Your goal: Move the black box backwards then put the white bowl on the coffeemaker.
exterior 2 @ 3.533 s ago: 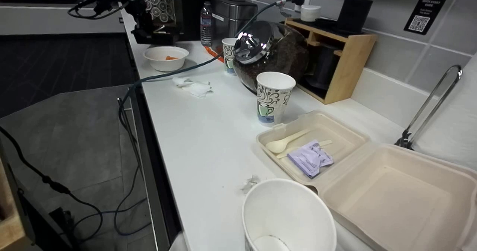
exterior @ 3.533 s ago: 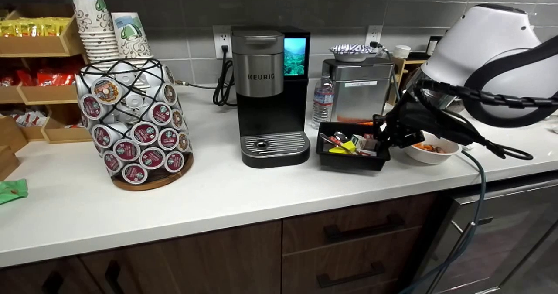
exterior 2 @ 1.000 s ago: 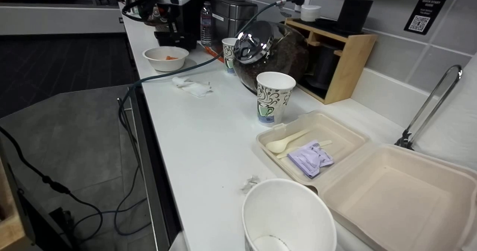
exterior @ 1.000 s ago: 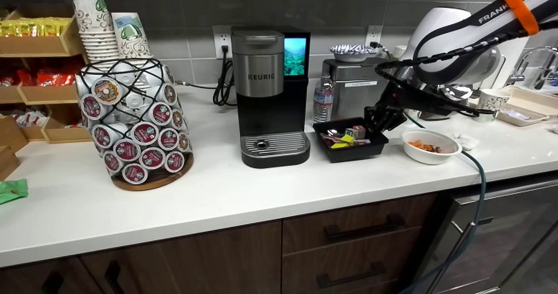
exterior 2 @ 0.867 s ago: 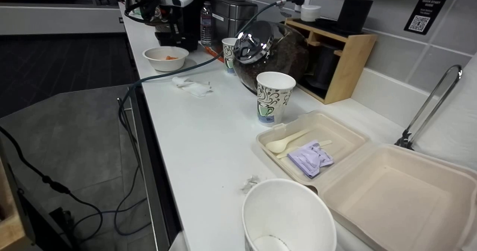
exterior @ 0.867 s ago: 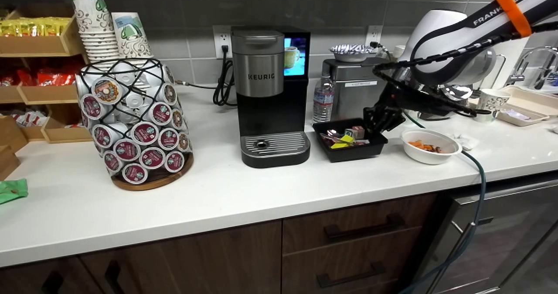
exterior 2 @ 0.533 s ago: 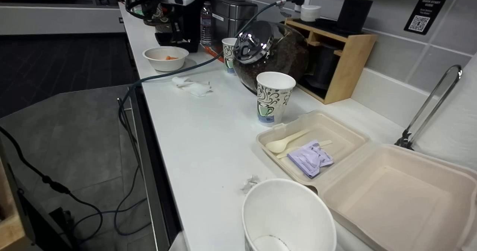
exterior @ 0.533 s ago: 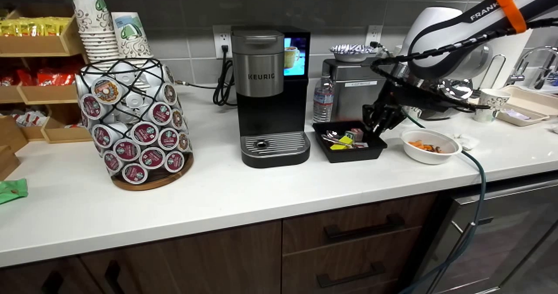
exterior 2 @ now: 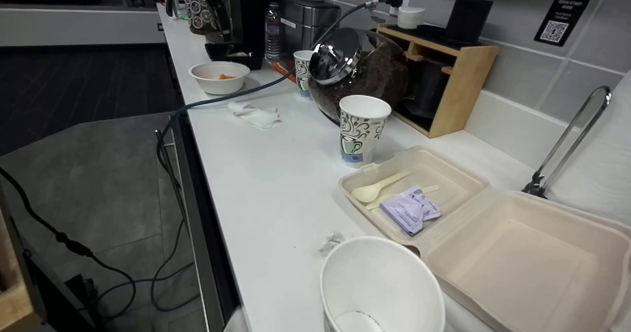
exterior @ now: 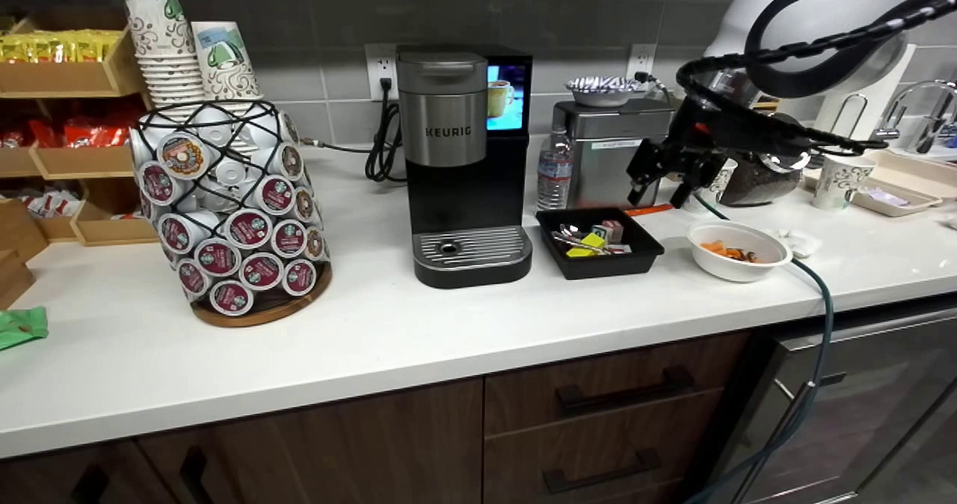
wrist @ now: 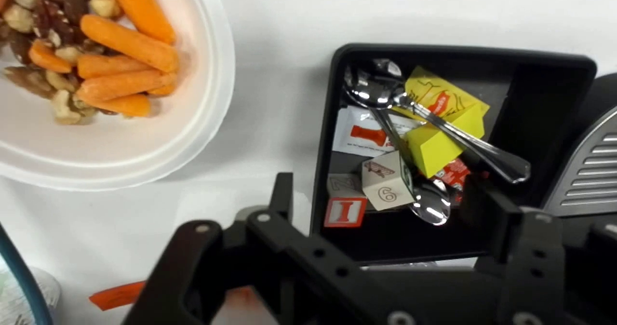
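Observation:
The black box (exterior: 607, 266), a shallow tray of packets, spoons and letter blocks, sits flat on the counter just right of the coffeemaker (exterior: 451, 126). Right of the tray stands the white bowl (exterior: 736, 271), holding carrots and nuts. My gripper (exterior: 658, 196) hovers over the tray's back right corner, fingers spread and nothing between them. Seen from the wrist, the gripper (wrist: 385, 195) spans one tray wall: one finger (wrist: 283, 190) is outside it, the opposite one over the inside. The bowl's rim (wrist: 224, 69) and the coffeemaker's drip base (wrist: 593, 170) flank the tray there.
Behind the tray are a water bottle (exterior: 554, 175) and a boxy silver machine (exterior: 617, 164) topped by a patterned bowl (exterior: 602, 96). A blue-green hose (exterior: 822, 302) runs past the white bowl. A glass jar (exterior 2: 384, 71) and paper cup (exterior 2: 362, 130) stand farther along.
The tray has shifted back toward the wall. A second ago it was tilted, raised at the gripper; now it lies level. My gripper has let go of its edge, opened and risen.

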Robot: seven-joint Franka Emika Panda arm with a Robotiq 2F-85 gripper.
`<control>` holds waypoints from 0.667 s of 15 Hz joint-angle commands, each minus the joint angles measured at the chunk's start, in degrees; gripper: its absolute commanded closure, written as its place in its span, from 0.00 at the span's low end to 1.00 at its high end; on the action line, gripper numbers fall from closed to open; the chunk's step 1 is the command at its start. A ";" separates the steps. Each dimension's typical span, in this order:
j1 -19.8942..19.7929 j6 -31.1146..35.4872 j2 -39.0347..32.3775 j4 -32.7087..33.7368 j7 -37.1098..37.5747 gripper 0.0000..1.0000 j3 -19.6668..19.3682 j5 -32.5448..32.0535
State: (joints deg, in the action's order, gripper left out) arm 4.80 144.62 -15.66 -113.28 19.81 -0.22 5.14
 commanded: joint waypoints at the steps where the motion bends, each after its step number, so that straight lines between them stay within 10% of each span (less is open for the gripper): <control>1: 1.79 -0.71 7.23 -7.56 2.59 0.00 -0.49 -5.08; 10: 1.48 -0.72 9.33 -11.32 3.43 0.00 1.59 -7.37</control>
State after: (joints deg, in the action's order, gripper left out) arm 6.78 144.01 -6.36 -124.67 23.31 0.90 -2.22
